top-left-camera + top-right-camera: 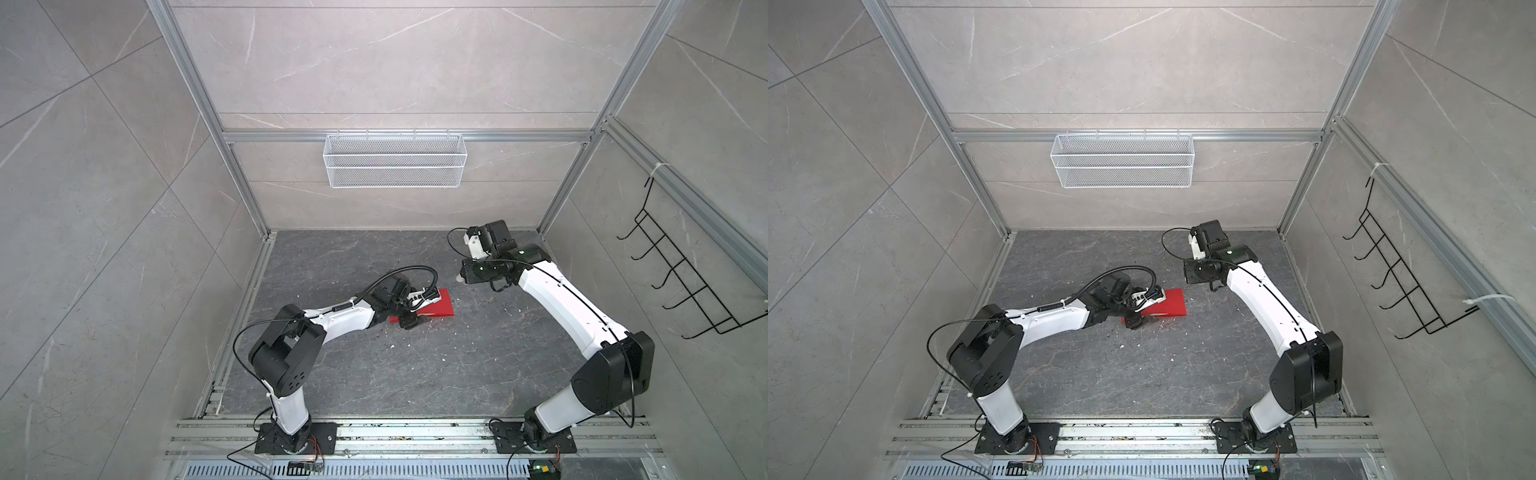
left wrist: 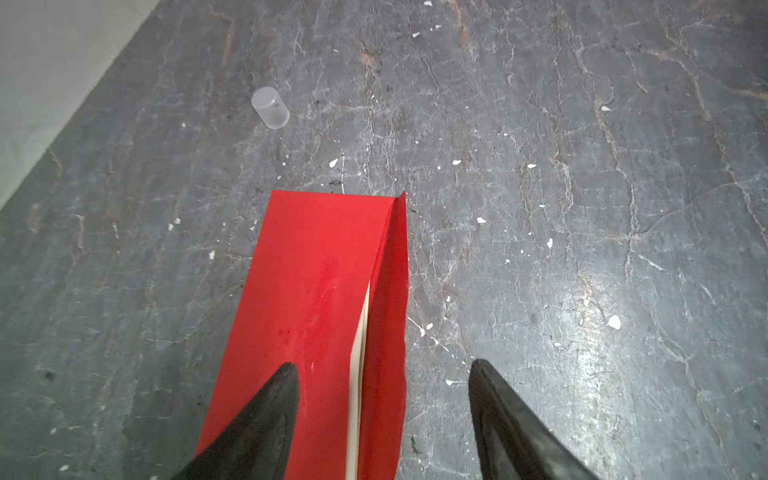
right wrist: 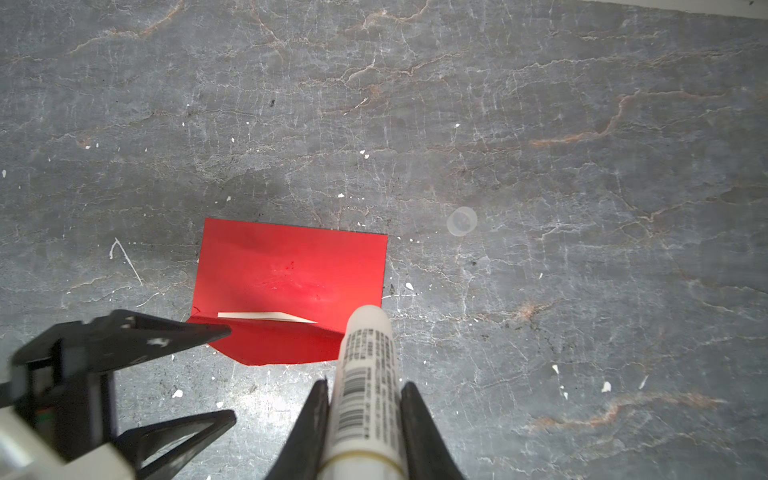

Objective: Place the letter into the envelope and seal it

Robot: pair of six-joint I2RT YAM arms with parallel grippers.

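Red paper envelope (image 1: 436, 309) is lying on the dark stone-patterned table (image 1: 478, 374), just below centre of the frame in both top views. Its pointed flap (image 3: 274, 345) is standing open and unsealed. The letter (image 2: 358, 374) is sitting inside, with only a thin cream strip of it showing at the mouth.

The left gripper (image 2: 383, 363) is hanging wide open over the flap end and gripping nothing. One finger (image 2: 266, 415) is hovering above the envelope body, the other above bare table. The right gripper (image 3: 365, 383) is clamping a white glue stick (image 3: 365, 345), uncapped, its tip pointing toward a corner of the envelope. In the top views this arm is sitting right of centre, apart from the envelope. The translucent cap (image 2: 270, 107) is standing loose on the table nearby.

Risks noted, as judgement:
- Nothing is pinning the envelope, so a glue stroke is likely to be pushing it across the smooth surface.
- The exposed letter edge is lying beside the fold line, so glue straying there would be bonding sheet to flap.
- Left fingers closing here may be creasing the flap or lifting the envelope.
- The cap, standing on its end, may be tipping over if knocked.
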